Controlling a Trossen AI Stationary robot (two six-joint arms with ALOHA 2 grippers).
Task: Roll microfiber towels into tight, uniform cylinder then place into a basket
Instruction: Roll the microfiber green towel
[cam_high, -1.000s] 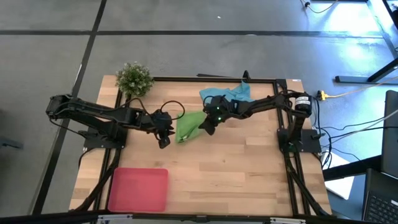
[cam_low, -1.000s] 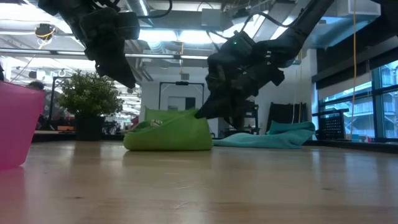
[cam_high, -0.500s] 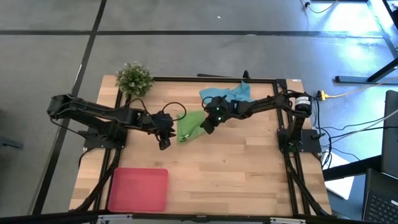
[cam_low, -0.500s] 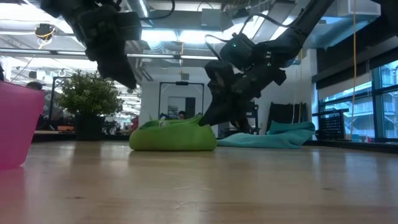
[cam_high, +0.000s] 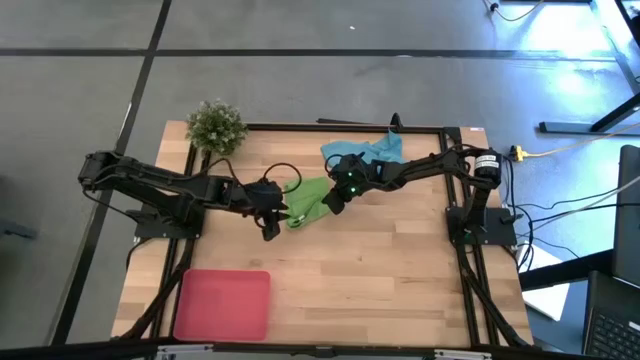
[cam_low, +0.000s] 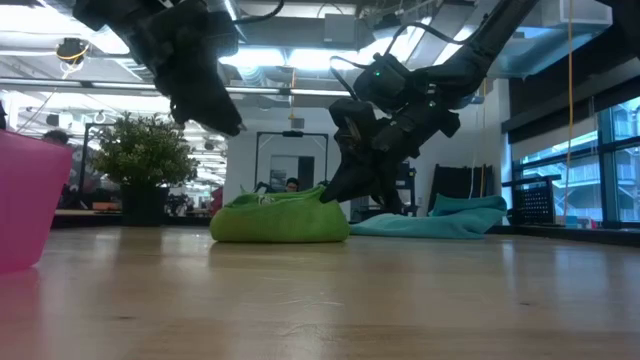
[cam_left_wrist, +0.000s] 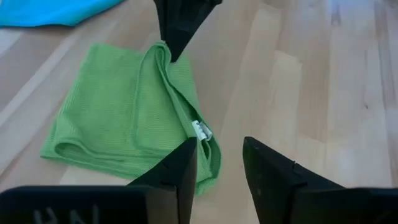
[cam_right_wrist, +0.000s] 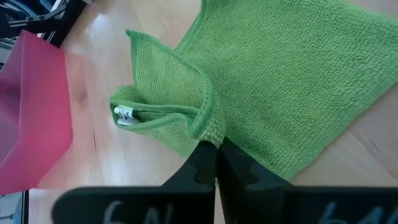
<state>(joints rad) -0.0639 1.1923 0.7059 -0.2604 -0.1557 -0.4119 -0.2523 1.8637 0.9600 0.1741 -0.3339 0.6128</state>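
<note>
On the pale wooden tabletop (cam_high: 380, 270), a folded lime-green microfiber towel (cam_high: 306, 201) is pinched by the closed right gripper (cam_high: 329, 206); the left gripper (cam_high: 270, 231) hangs slightly parted beside it. Office ceiling lights are seen behind.

green towel (cam_right_wrist: 292, 87): ribbed matt microfiber cloth | blue towel (cam_high: 365, 152): soft matt cloth | surface (cam_high: 380, 270): pale wood, smooth satin | basket (cam_high: 222, 305): pinkish-red smooth plastic

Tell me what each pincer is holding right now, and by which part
The right pincer pinches the green towel at a folded edge. The left pincer hovers open, holding nothing.
</note>
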